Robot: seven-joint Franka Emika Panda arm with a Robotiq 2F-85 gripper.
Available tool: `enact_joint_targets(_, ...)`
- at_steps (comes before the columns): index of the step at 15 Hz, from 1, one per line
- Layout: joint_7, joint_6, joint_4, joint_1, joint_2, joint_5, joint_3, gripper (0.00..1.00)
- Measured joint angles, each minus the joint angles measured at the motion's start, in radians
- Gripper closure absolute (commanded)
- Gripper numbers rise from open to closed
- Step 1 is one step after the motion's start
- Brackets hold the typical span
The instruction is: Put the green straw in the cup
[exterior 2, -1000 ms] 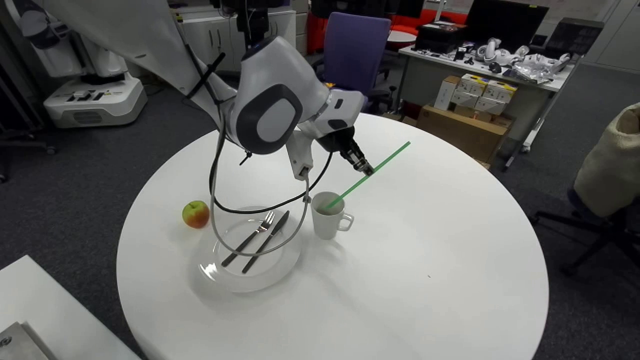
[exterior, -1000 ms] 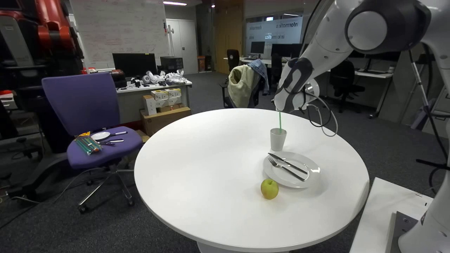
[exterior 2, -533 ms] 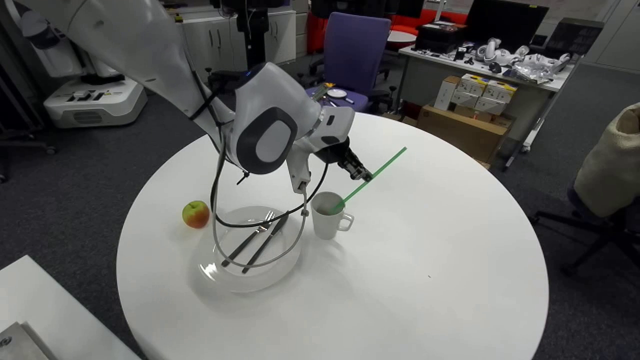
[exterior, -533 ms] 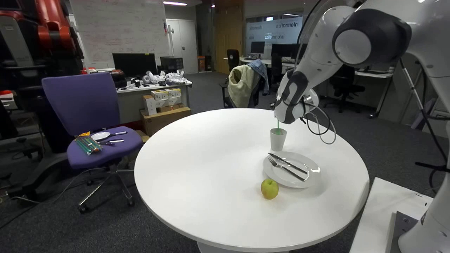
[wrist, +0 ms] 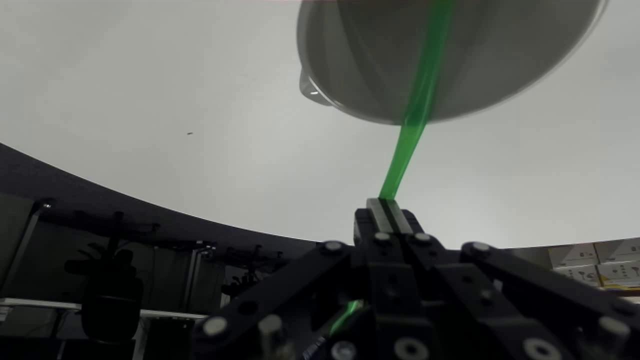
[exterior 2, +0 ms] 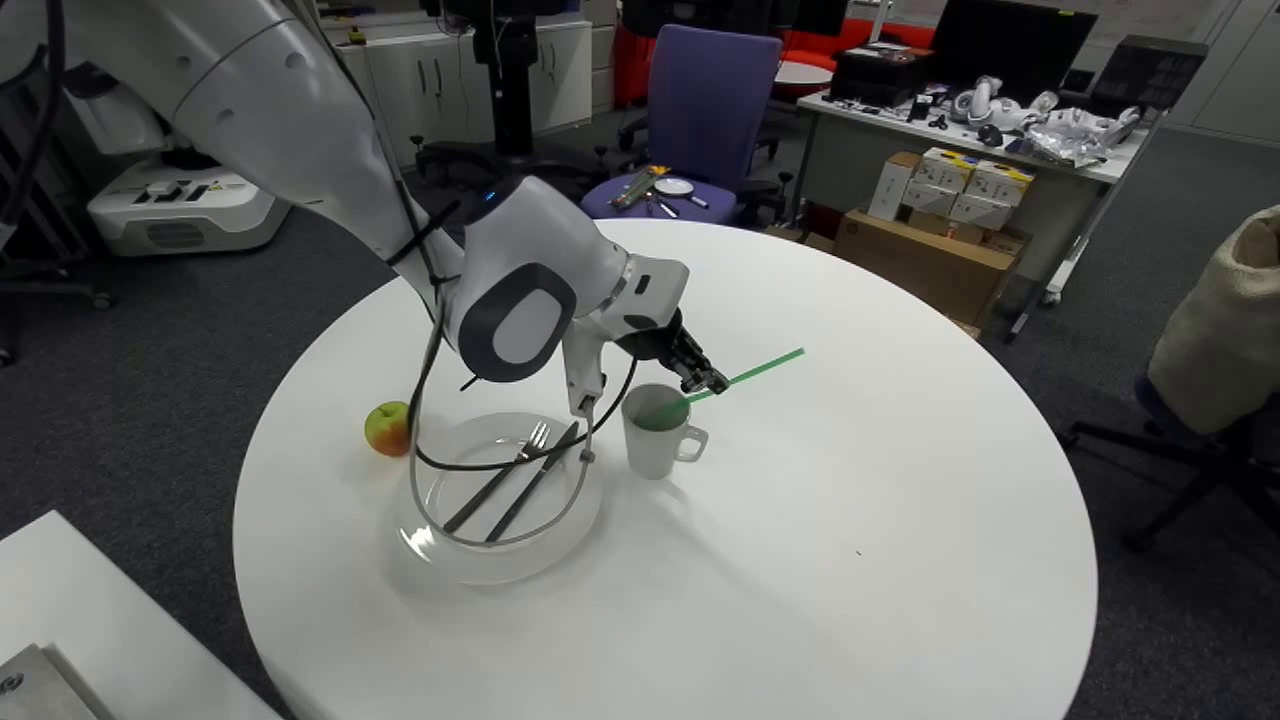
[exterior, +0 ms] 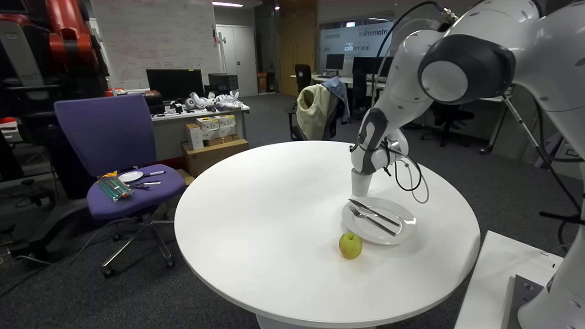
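The white cup (exterior 2: 648,452) stands upright on the round table, its handle showing in an exterior view. It also shows in an exterior view (exterior: 360,186) just below the wrist and in the wrist view (wrist: 480,55). My gripper (exterior 2: 719,382) is low beside and slightly above the cup's rim, shut on the green straw (exterior 2: 768,366). In the wrist view, the fingertips of the gripper (wrist: 386,204) pinch the straw (wrist: 404,150). The straw slants strongly, crosses the rim, and its lower part lies inside the cup. Its lower end is out of view there. The arm hides gripper and straw in an exterior view.
A white plate (exterior: 349,225) with a fork (exterior: 377,224) and a knife (exterior: 379,214) lies close to the cup. A yellow-green apple (exterior: 350,246) sits near the plate. Cables (exterior 2: 500,463) from the wrist hang over the plate.
My gripper has moved down toward the rim with the straw held. The straw's free end has dropped and it lies flatter. The cup has not moved.
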Motion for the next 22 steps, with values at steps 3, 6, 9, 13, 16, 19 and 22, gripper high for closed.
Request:
enact_joint_targets(3,-0.013,0.004,0.0,0.0,0.003,0.028,0.006,0.61)
enact_joint_targets(6,-0.017,0.01,0.0,0.002,0.002,0.047,0.008,0.4)
enact_joint_targets(9,-0.017,0.046,0.0,0.008,-0.005,0.053,-0.004,0.18)
enact_joint_targets(13,-0.017,0.082,-0.011,0.015,-0.063,0.052,-0.039,0.0)
enact_joint_targets(16,-0.018,0.108,-0.041,0.04,-0.133,0.05,-0.083,0.0)
enact_joint_targets(19,-0.036,0.098,-0.079,0.063,-0.23,0.023,-0.12,0.0)
enact_joint_targets(22,-0.066,-0.039,-0.106,0.061,-0.365,-0.066,-0.123,0.0)
